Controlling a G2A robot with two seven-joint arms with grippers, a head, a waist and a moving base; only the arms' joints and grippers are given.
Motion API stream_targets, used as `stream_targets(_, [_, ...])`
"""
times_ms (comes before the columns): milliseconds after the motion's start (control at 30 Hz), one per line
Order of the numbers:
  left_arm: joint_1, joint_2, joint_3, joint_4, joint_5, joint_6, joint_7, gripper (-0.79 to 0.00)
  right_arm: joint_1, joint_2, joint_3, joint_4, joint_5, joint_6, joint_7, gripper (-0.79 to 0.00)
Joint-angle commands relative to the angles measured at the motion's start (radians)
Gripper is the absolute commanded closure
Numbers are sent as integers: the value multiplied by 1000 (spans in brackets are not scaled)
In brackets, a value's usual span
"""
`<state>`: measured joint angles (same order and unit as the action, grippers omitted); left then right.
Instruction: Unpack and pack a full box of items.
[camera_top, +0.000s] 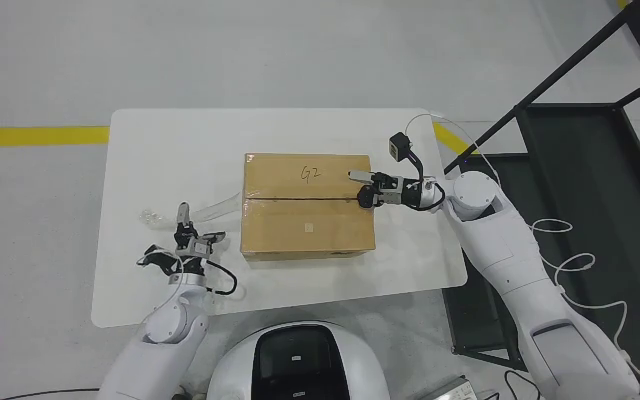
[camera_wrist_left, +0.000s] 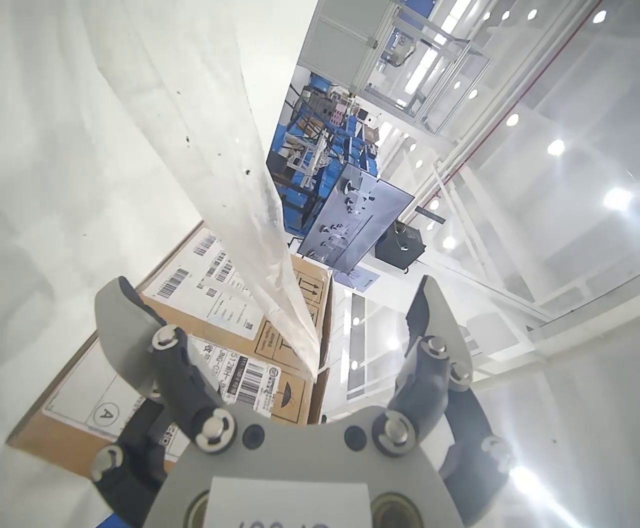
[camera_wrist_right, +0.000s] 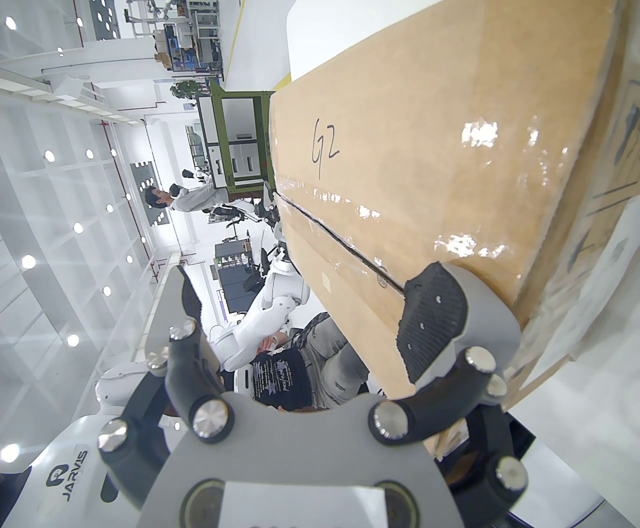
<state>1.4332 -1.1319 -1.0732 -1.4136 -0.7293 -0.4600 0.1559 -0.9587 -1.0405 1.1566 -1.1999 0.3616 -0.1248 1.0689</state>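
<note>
1. A closed cardboard box (camera_top: 308, 205) (camera_wrist_left: 210, 310) (camera_wrist_right: 425, 150) is seen at the middle of the white table (camera_top: 150, 150), with its long sides running left to right.
2. The top flaps are shut and meet along a seam (camera_top: 300, 198) (camera_wrist_right: 340, 240) that runs left to right, with glossy clear tape over it. A handwritten mark (camera_top: 310, 173) (camera_wrist_right: 325, 145) is carried on the far flap.
3. Printed labels are found on the left end of the box, as seen in the left wrist view.
4. A strip of clear plastic film (camera_top: 215, 208) (camera_wrist_left: 235, 175) is stretched from the upper left end of the box out to the left over the table.
5. The left gripper (camera_top: 192, 230) (camera_wrist_left: 270, 290) is held just left of the box, at its near left corner. Its jaws are spread wide and nothing is grasped. The film strip is seen passing between the fingers in the left wrist view, but contact cannot be told.
6. The right gripper (camera_top: 362, 188) (camera_wrist_right: 305, 272) is placed at the right end of the box, level with the seam. Its jaws are spread wide and nothing is held.
7. One black textured pad (camera_wrist_right: 430, 325) lies at the right top edge by the seam's end; whether it touches the cardboard cannot be told.
8. A yellow floor line (camera_top: 50, 135) is seen at the far left, and a dark metal frame (camera_top: 570, 140) stands to the right of the table.
</note>
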Motion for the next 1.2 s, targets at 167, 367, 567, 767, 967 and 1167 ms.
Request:
stream_targets(167, [-25, -20, -5, 22, 1, -11, 17, -785, 0, 0, 0, 0, 0, 0, 0, -785])
stream_targets(367, [-46, -37, -11, 55, -13, -17, 22, -785, 0, 0, 0, 0, 0, 0, 0, -785])
stream_targets(567, [-64, -54, -7, 104, -4, -46, 12, -785, 0, 0, 0, 0, 0, 0, 0, -785])
stream_targets(767, [-66, -69, -14, 125, -5, -80, 2, -739, 0, 0, 0, 0, 0, 0, 0, -785])
stream_targets(967, [-25, -73, -50, 89, 23, -103, 7, -440, 0, 0, 0, 0, 0, 0, 0, -785])
stream_targets(1167, [14, -74, -89, 44, 51, -86, 16, -339, 0, 0, 0, 0, 0, 0, 0, -785])
